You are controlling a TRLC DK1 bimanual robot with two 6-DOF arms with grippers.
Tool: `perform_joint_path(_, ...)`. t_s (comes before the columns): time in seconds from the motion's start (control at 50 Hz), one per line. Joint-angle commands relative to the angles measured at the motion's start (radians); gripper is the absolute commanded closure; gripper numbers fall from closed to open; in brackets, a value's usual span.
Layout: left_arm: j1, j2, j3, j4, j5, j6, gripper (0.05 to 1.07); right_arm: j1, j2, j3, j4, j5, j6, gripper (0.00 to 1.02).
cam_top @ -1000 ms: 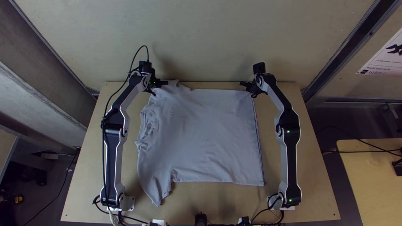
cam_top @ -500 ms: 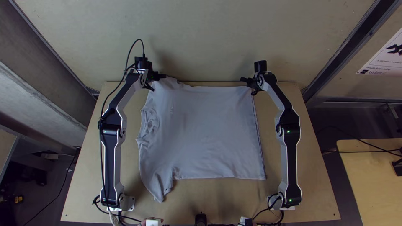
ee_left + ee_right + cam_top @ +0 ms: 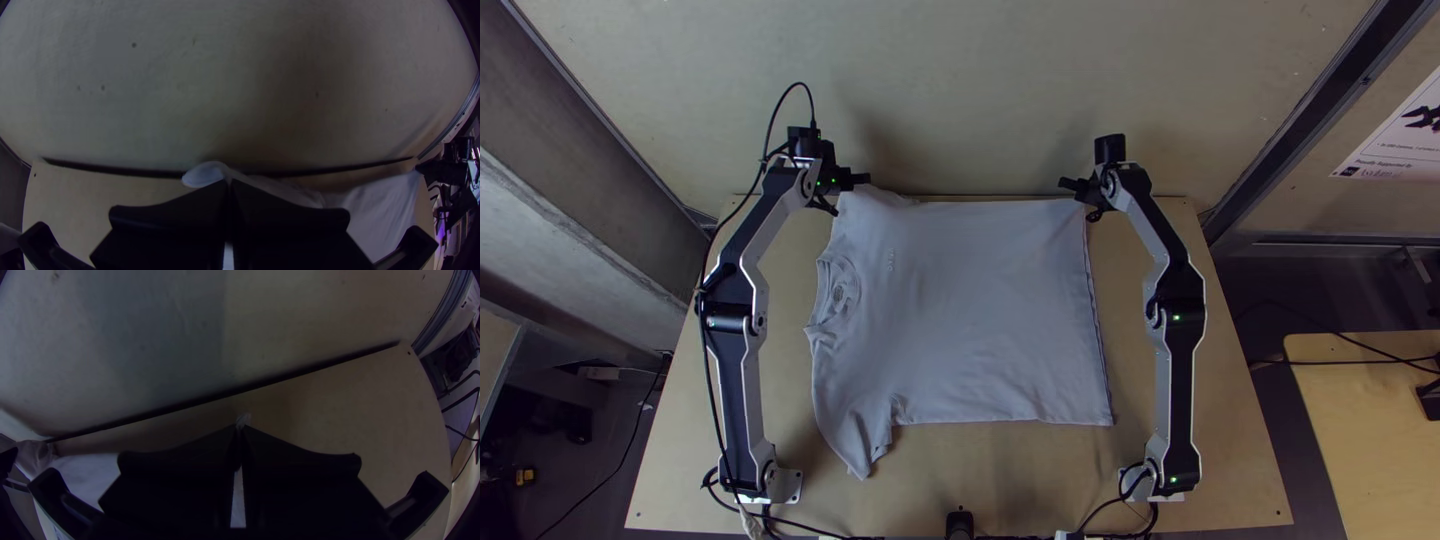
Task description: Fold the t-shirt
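In the top view we see the t-shirt (image 3: 970, 320) spread over the middle of the light wooden tabletop (image 3: 1235, 450), between the two arms. Its collar (image 3: 839, 292) faces the left arm, and its bottom hem (image 3: 1096, 330) runs along the side nearer the right arm. The near sleeve (image 3: 855, 445) points towards the table's near edge, with soft creases where it meets the body. At the far side, the left gripper (image 3: 848, 192) has the cloth by the sleeve end, while the right gripper (image 3: 1080, 198) is at the far corner of the hem. A black cable (image 3: 711, 375) runs along the left arm and loops above its wrist.

In the left wrist view we find the left gripper (image 3: 229, 186) drawn narrow, its tips together on the cloth — a pale, rounded bit pokes out past them, close to the table's far edge. More of the shirt stretches away beside the fingers.

In the right wrist view the right gripper (image 3: 239, 429) is narrow too, pinching the shirt: a small tuft shows just beyond the tips — and a pale strip of cloth shows between the fingers. A plain wall (image 3: 150, 335) rises behind the tabletop.
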Motion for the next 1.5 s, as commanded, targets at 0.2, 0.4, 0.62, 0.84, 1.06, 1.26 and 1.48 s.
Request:
perform_joint_path(0.2, 0.035, -0.150, -0.165, -0.010, 0.017, 0.014, 1.05, 0.004, -0.097, -0.059, -0.111, 0.017, -0.031, 1.00)
perform_joint_path(0.4, 0.050, -0.268, -0.303, 0.013, 0.024, 0.013, 1.05, 0.006, -0.142, -0.128, -0.134, 0.026, -0.037, 1.00)
perform_joint_path(0.62, 0.050, -0.403, -0.509, 0.069, 0.037, 0.014, 1.05, 0.016, -0.214, -0.234, -0.134, 0.045, -0.042, 1.00)
perform_joint_path(0.84, 0.032, -0.521, -0.693, 0.128, 0.041, 0.016, 1.05, 0.018, -0.292, -0.340, -0.129, 0.063, -0.042, 1.00)
perform_joint_path(1.06, 0.030, -0.590, -0.820, 0.151, 0.041, 0.017, 1.05, 0.018, -0.378, -0.486, -0.088, 0.074, -0.042, 1.00)
perform_joint_path(1.26, 0.026, -0.641, -0.931, 0.171, 0.041, 0.017, 1.05, 0.019, -0.447, -0.656, 0.001, 0.079, -0.046, 1.00)
perform_joint_path(1.48, 0.029, -0.693, -1.063, 0.217, 0.041, 0.020, 1.05, 0.024, -0.475, -0.780, 0.061, 0.077, -0.045, 1.00)
